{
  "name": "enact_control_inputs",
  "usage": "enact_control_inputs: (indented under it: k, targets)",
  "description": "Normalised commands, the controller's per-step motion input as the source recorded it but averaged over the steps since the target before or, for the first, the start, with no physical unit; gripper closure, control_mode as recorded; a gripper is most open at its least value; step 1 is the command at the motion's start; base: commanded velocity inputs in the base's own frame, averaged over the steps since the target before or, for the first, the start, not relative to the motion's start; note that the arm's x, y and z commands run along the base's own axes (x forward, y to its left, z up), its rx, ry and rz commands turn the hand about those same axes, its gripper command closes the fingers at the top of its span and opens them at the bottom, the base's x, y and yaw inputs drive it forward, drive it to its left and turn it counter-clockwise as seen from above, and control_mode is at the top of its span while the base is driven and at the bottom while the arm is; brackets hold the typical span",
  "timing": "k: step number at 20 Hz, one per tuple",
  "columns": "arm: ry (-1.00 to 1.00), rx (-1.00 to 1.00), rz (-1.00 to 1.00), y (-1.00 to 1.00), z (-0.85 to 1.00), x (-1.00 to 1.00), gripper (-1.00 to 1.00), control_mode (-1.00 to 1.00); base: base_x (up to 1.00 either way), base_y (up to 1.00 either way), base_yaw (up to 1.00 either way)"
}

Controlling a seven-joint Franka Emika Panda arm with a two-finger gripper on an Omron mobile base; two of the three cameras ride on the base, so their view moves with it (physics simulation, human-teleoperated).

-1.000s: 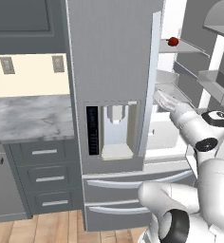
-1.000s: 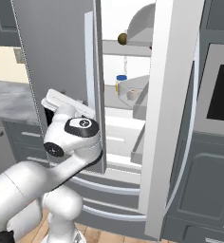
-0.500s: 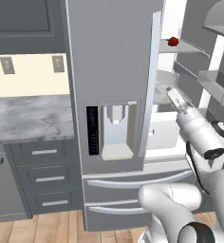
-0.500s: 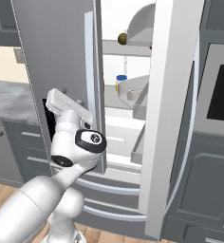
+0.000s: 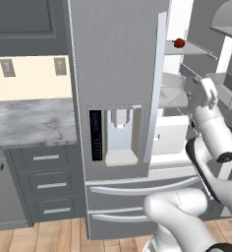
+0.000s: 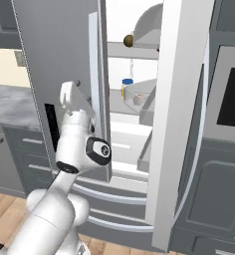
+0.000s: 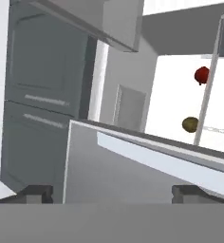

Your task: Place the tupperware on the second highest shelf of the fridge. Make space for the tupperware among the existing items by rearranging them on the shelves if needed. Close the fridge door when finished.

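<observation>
Two steel doors of the fridge (image 5: pixel 115 74) stand ahead of your gripper (image 7: pixel 111 191): the one with the water dispenser (image 5: pixel 119 135) is to its left in the left base view, and the right-hand door (image 6: pixel 176 114) is swung open on the far side of the gap, seen edge-on in the right base view. Your arm reaches up in front of the fridge, with the hand raised level with the middle shelves (image 5: pixel 174 96). Look at the hand view and you see both dark fingertips (image 7: pixel 35 191) at the outer corners of the picture, far apart, with nothing between them, so the jaws are spread wide and carry nothing. Beyond the tips lie a grey slab edge and the white fridge lining. A shelf above the hand in the left base view bears the red fruit (image 5: pixel 179 43); the hand view shows the same red fruit with the brown round fruit (image 7: pixel 190 124) close beside it, both well ahead of the tips. Farther in, in the right base view, the yellow blue-lidded jar (image 6: pixel 127 88) stands on a lower shelf, with a small pale round tub (image 6: pixel 138 99) just beside it. You cannot make out the tupperware from these views.
</observation>
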Motion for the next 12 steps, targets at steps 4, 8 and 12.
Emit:
enact_control_inputs:
  k: [4, 8, 12]
  targets:
    - [0.16, 0.5, 0.02, -0.63, 1.0, -0.72, -1.0, -1.0, 0.0, 0.0, 0.0]
    - [0.03, 0.46, 0.0, -0.97, 1.0, -0.6, -1.0, -1.0, 0.0, 0.0, 0.0]
    - [0.03, 0.28, 0.0, -1.0, 0.83, -0.81, -1.0, -1.0, 0.0, 0.0, 0.0]
